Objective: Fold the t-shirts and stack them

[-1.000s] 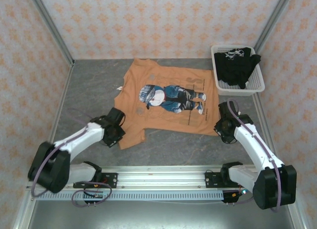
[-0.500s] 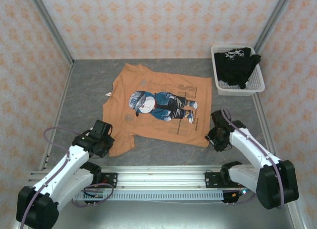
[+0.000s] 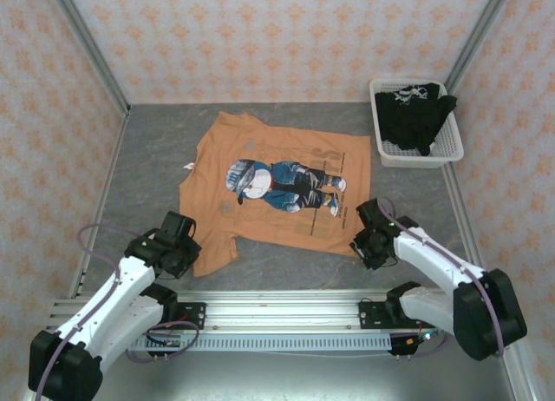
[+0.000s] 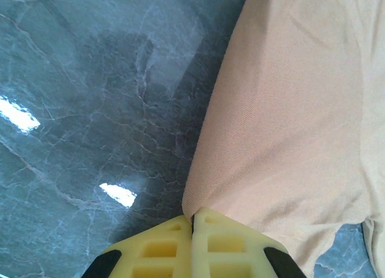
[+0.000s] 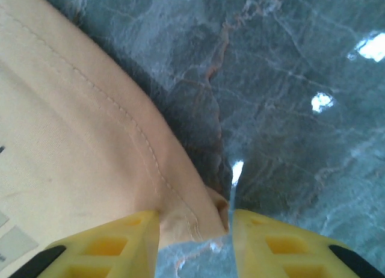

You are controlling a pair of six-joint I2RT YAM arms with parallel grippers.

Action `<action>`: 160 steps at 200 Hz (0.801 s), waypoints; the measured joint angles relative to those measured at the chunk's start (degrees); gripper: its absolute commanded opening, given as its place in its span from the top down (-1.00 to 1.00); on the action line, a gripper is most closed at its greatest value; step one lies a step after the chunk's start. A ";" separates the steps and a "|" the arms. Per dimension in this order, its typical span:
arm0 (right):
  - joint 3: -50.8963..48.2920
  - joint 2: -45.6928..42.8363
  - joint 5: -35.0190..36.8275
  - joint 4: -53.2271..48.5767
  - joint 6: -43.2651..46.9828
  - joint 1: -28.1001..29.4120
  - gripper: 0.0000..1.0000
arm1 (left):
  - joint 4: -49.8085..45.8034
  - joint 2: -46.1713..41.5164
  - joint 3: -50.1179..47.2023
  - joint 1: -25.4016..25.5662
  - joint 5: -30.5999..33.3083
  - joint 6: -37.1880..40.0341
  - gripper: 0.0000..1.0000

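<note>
**Two robot arms at the near corners of an orange t-shirt spread on a grey table**

A grey marbled table point(image 3: 156, 158) lies inside patterned walls. The orange t-shirt point(image 3: 260, 214) is spread almost flat across its middle, print side up. A blue-and-white cartoon figure point(image 3: 286, 180) lies sideways on it, head toward the shirt's left end.

The white left arm point(image 3: 113, 288) reaches in from the shirt's near-left side. The white right arm point(image 3: 434, 262) reaches in from its near-right side.

Beyond the shirt's far-right corner and apart from it stands a white mesh basket point(image 3: 421, 161). The black t-shirt point(image 3: 416, 115) with white print is bunched inside the basket, and one fold reaches toward its near rim.

The left gripper point(image 3: 192, 249) sits at the orange shirt's near-left corner. From the left wrist, its yellow fingers point(image 4: 234, 245) are pressed together, pinching a fold of orange cloth point(image 4: 289, 127) that fans out from their tips over the table point(image 4: 90, 109).

The right gripper point(image 3: 364, 245) sits at the shirt's near-right corner. From the right wrist, its yellow fingers point(image 5: 126, 242) are spread apart. The stitched hem corner point(image 5: 186, 215) lies on the table between them, touching the left finger, with a thin gap before the right one
</note>
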State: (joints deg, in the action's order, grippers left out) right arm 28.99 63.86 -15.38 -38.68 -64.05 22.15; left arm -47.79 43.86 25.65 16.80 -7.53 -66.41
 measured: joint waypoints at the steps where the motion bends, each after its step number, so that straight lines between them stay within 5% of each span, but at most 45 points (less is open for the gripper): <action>1: 0.00 0.24 0.13 0.11 -0.11 0.00 0.43 | -0.07 0.00 0.04 0.00 -0.07 0.13 1.00; 44: 1.38 2.78 3.02 -1.60 0.44 0.17 1.00 | -2.05 0.00 2.34 0.09 -2.80 3.52 1.00; 103: 8.33 0.46 9.38 -8.44 5.31 -2.71 1.00 | -3.06 -2.23 4.63 9.07 -7.04 4.98 1.00; 160: 10.10 -3.19 10.16 -14.86 7.34 -2.71 1.00 | -2.03 -4.87 13.64 18.10 -4.50 5.03 1.00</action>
State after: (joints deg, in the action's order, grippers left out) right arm 39.09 60.66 -5.21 -53.54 -56.71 19.44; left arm -49.82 38.98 39.29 34.89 -12.03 -61.39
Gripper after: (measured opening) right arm 0.040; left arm 0.043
